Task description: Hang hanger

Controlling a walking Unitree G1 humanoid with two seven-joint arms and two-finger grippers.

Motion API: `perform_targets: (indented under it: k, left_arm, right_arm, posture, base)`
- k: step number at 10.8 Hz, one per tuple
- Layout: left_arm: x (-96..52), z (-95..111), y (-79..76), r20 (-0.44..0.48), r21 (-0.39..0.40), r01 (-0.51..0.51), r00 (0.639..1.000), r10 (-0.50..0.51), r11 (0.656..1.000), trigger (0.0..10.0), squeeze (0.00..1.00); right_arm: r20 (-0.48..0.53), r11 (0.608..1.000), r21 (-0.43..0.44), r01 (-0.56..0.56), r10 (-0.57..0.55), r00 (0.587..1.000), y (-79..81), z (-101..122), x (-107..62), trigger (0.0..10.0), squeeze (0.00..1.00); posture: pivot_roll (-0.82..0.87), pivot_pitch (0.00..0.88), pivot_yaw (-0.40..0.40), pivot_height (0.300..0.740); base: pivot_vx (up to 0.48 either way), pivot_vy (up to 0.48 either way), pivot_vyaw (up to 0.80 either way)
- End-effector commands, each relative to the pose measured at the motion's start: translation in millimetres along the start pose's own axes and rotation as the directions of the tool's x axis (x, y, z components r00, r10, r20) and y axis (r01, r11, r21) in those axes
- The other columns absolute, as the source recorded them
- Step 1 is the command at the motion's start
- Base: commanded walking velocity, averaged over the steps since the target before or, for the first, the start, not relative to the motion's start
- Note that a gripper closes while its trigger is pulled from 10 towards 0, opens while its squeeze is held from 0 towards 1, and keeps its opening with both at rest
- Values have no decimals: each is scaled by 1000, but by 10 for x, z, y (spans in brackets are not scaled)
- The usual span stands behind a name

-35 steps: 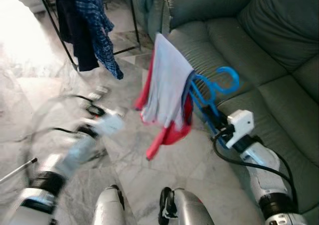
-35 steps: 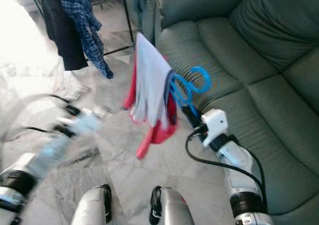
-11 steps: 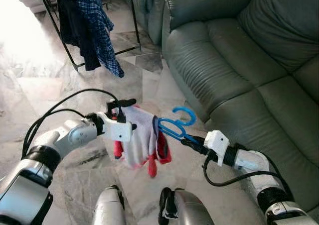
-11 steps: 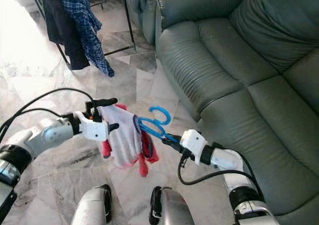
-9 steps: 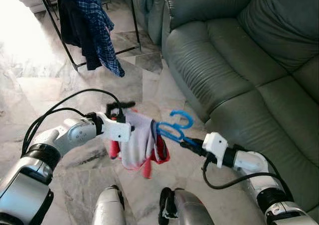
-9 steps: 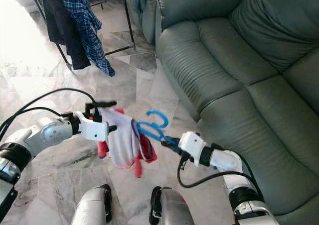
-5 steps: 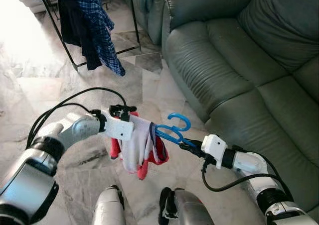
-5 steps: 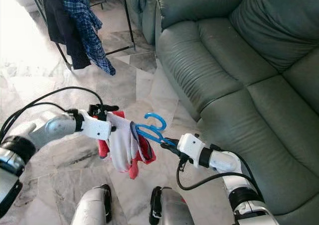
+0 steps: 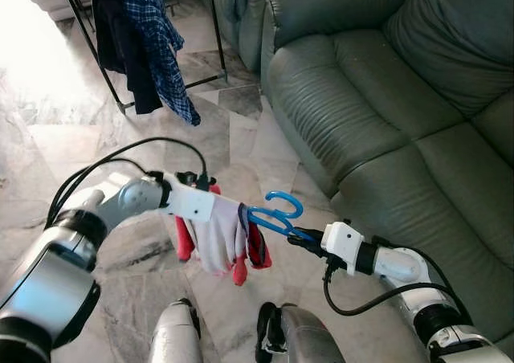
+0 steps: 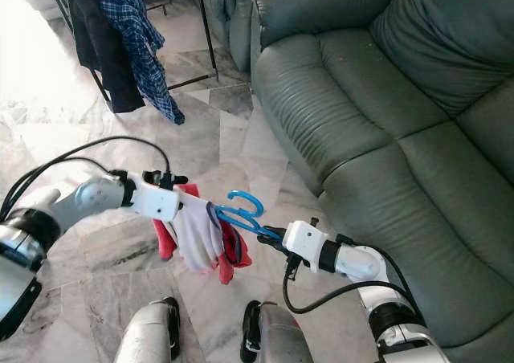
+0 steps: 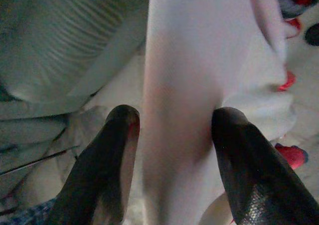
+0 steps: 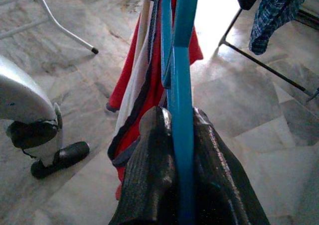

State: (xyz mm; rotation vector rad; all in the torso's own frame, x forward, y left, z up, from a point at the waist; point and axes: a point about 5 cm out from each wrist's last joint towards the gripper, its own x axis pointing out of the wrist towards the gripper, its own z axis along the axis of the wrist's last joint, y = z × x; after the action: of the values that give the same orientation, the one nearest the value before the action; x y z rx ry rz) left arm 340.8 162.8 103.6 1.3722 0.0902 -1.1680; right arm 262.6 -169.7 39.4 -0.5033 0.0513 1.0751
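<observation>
While the robot stands on the marble floor [image 9: 64,138] beside the grey-green sofa [image 9: 385,82], both arms reach in front of its body. Right gripper [image 12: 180,135]: fingers clamped tight on the shaft of the blue hanger [image 9: 277,216], held low between the robot and the sofa front, hook end curling upward. Wrist view shows the blue bar pinched between the two black fingers [image 12: 154,175], running straight away from the camera.

Garment [image 9: 221,234]: white and red cloth draped over the hanger, hanging down toward the floor, red edges showing at both sides and at the bottom.

Left gripper [image 11: 174,135]: at the garment's far side from the hanger hook, fingers spread apart with a fold of white cloth lying between them; neither fingertip is seen pressing it.

Background: clothes rack [image 9: 210,26] with black legs near the sofa's end, carrying a dark garment [image 9: 120,50] and a blue plaid shirt [image 9: 161,42], well apart from the hanger.
</observation>
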Motion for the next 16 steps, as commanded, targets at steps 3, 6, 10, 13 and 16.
perform_targets:
  k: [3,6,10,13,16]
  left_arm:
    - [-11,8,71,1,-7,45,999,-45,999,0,0]
    - [-8,-9,39,1,-60,107,994,-107,992,0,0]
    - [44,13,-57,22,-103,158,987,-157,982,0,0]
    - [55,57,-52,81,-158,178,983,-167,971,0,0]
    - [59,63,-59,93,-175,182,981,-167,968,0,0]
  right_arm:
    - [-35,996,-84,-21,18,999,18,-31,-69,10000,0]
    - [-43,994,-110,-4,-1,999,-12,-29,-74,10000,0]
    - [-35,991,-132,15,-19,999,-27,-11,-40,10000,0]
    - [-47,991,-127,46,-52,998,-61,-23,-49,10000,0]
    - [-47,991,-121,48,-54,997,-76,-22,-53,10000,0]
  posture:
    - [-21,173,-75,740]
    - [-19,171,-75,740]
    - [-20,169,-73,740]
    - [-21,170,-68,740]
    - [-22,169,-70,740]
  base:
    - [0,0,0]
    - [0,0,0]
    - [0,0,0]
    - [0,0,0]
    - [0,0,0]
